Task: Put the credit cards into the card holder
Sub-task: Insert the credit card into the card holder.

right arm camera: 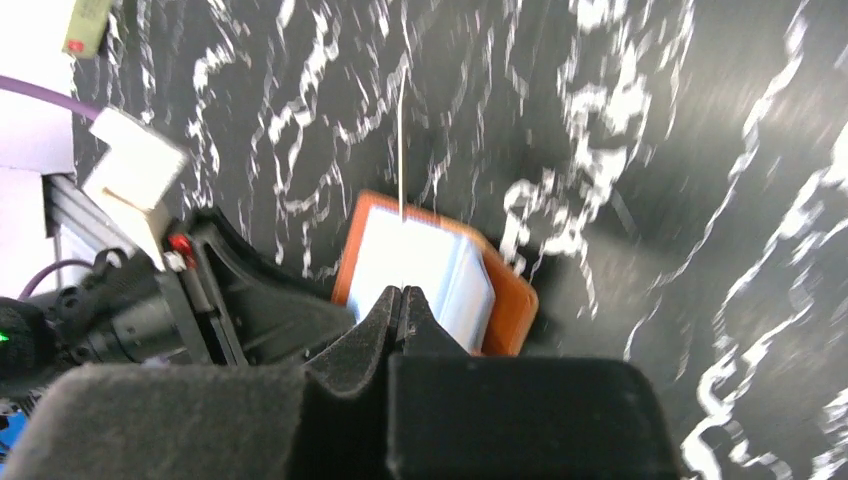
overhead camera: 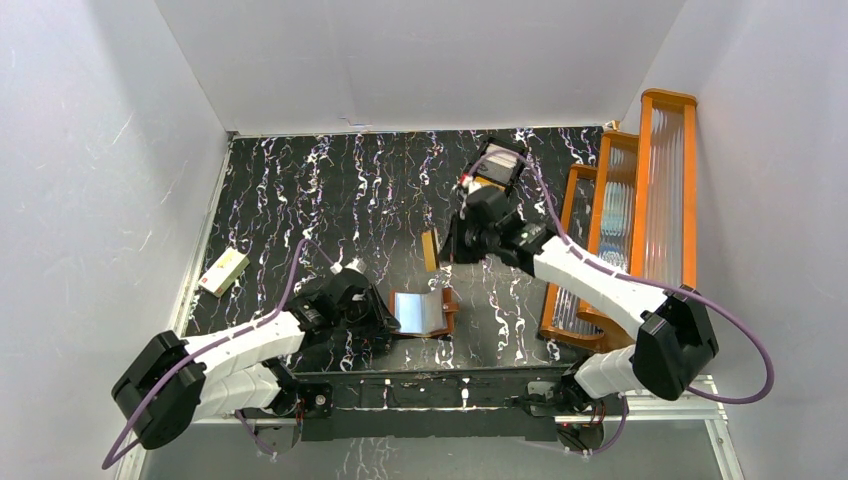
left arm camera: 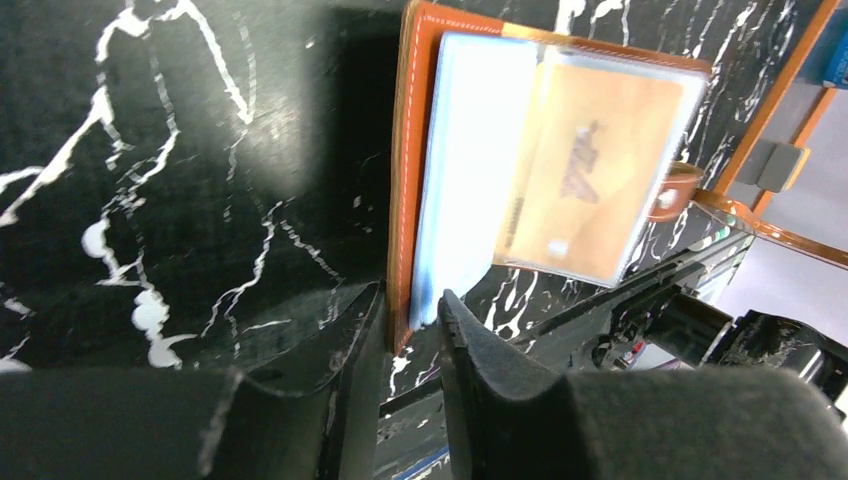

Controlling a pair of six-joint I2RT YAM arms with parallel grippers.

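Fingers (left arm camera: 480,350) of the left gripper (left arm camera: 411,297) are clamped on the near left edge of the holder (left arm camera: 406,150), seen close in the left wrist view. It is laid open on the table (left arm camera: 150,150) just ahead of the arm bases, with the pale pockets (left arm camera: 470,150) turned up. One gold card (left arm camera: 595,165) is already seated in a clear pocket. The right gripper (right arm camera: 402,295) is pressed together on a yellow-orange card (overhead camera: 430,250). That card is held on edge above the table, just behind the holder and apart from it. From the right wrist it is seen only as a thin line over the open pockets. A cream box (overhead camera: 224,271) is lying well off to the left by the wall. A black tray (overhead camera: 497,167) is set at the back, and orange racks (overhead camera: 620,220) are stood along the right side
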